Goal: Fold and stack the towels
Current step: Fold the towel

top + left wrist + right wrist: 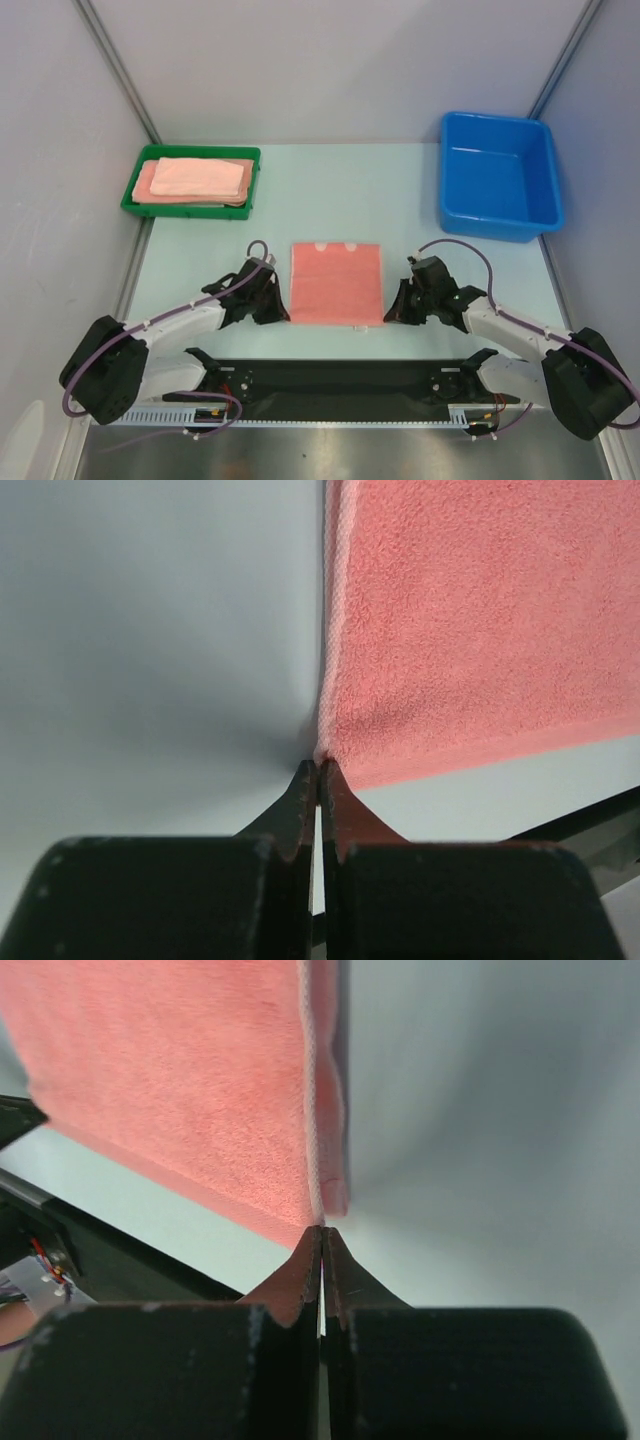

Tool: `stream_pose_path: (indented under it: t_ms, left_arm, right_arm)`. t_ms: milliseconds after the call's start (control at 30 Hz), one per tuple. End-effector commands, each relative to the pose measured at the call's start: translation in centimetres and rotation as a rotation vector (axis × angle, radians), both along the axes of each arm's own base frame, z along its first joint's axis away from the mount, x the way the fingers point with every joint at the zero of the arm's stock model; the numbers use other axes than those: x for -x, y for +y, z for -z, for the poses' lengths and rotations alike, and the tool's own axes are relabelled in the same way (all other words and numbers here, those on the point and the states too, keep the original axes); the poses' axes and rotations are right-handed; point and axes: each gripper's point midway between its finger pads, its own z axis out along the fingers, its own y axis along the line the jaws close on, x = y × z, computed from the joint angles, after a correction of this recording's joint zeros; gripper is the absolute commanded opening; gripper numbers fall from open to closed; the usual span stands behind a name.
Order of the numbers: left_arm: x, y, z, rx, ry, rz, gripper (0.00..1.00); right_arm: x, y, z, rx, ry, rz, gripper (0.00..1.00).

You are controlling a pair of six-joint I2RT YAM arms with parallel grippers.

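Observation:
A salmon-pink towel (337, 282) lies flat in the middle of the table, with two small white tabs at its far edge. My left gripper (283, 312) sits at its near left corner. In the left wrist view the left gripper (318, 765) is shut, pinching the corner of the towel (480, 630). My right gripper (392, 312) sits at the near right corner. The right wrist view shows the right gripper (322, 1228) shut on the hem of the towel (170, 1080), whose edge stands slightly off the table. Folded pink towels (195, 178) lie stacked in a green tray (190, 152).
The green tray stands at the back left. A blue bin (497, 175) stands at the back right, nothing showing inside. A black mounting bar (340, 375) runs along the near edge between the arm bases. Grey walls close in both sides.

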Motion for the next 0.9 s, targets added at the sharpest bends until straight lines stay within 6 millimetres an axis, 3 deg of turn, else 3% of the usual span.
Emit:
stream_pose_path:
  t_ms: [0, 167, 233, 267, 300, 367, 400, 433, 500, 533, 600, 633, 667, 767, 800, 867]
  left_arm:
    - [0.1, 0.3, 1.1, -0.023, -0.001, 0.017, 0.0]
    - [0.5, 0.1, 1.5, -0.009, 0.013, 0.027, 0.0]
    - [0.5, 0.3, 1.3, -0.021, 0.012, 0.023, 0.08]
    - [0.8, 0.6, 1.3, -0.041, 0.026, 0.024, 0.17]
    - [0.7, 0.8, 1.0, -0.053, 0.02, 0.027, 0.28]
    - [-0.5, 1.0, -1.0, -0.088, -0.029, 0.046, 0.35]
    - [-1.2, 0.9, -2.1, -0.098, -0.057, 0.058, 0.38]
    - [-2.9, 0.0, -4.7, -0.085, -0.123, 0.076, 0.44]
    - [-4.5, -0.1, -6.6, -0.136, -0.203, 0.181, 0.52]
    - [-6.6, -0.8, -9.3, -0.127, -0.279, 0.201, 0.57]
    - [-9.2, -1.8, -10.1, -0.162, -0.376, 0.347, 0.58]
    - [-11.2, -2.1, -11.8, -0.162, -0.435, 0.373, 0.58]
    - [-12.4, -2.6, -11.0, -0.194, -0.466, 0.49, 0.58]
    - [-15.2, -2.7, -11.0, -0.203, -0.504, 0.624, 0.61]
    - [-15.8, -2.6, -9.4, -0.189, -0.462, 0.646, 0.62]
    - [-17.4, -2.5, -10.3, -0.096, -0.458, 0.67, 0.61]
  right_arm:
    - [0.0, -0.4, 1.1, 0.014, -0.003, 0.03, 0.0]
    - [0.1, -0.8, 2.1, 0.037, 0.003, 0.027, 0.0]
    - [0.4, -0.1, 2.1, 0.005, 0.013, -0.003, 0.0]
    - [0.4, 0.0, 1.9, 0.001, 0.014, -0.008, 0.04]
    - [0.3, 0.2, 1.4, -0.001, 0.014, -0.015, 0.15]
    - [0.2, -0.6, 0.3, 0.047, 0.01, -0.005, 0.29]
    - [-0.3, -0.9, -0.5, 0.072, -0.019, -0.003, 0.42]
    - [-1.9, -0.8, -2.8, 0.087, -0.104, -0.026, 0.48]
    - [-2.5, -1.3, -4.0, 0.129, -0.142, -0.096, 0.55]
    - [-3.8, -1.5, -4.9, 0.128, -0.18, -0.109, 0.56]
    - [-6.4, -0.5, -5.8, 0.125, -0.259, -0.243, 0.57]
    - [-7.4, -0.3, -5.7, 0.106, -0.252, -0.282, 0.56]
    - [-9.7, 0.3, -6.3, 0.066, -0.268, -0.351, 0.54]
    - [-12.9, 0.1, -5.8, 0.067, -0.245, -0.407, 0.51]
    - [-15.0, 0.3, -5.3, 0.075, -0.234, -0.429, 0.5]
    - [-16.4, 0.0, -4.8, 0.087, -0.203, -0.464, 0.47]
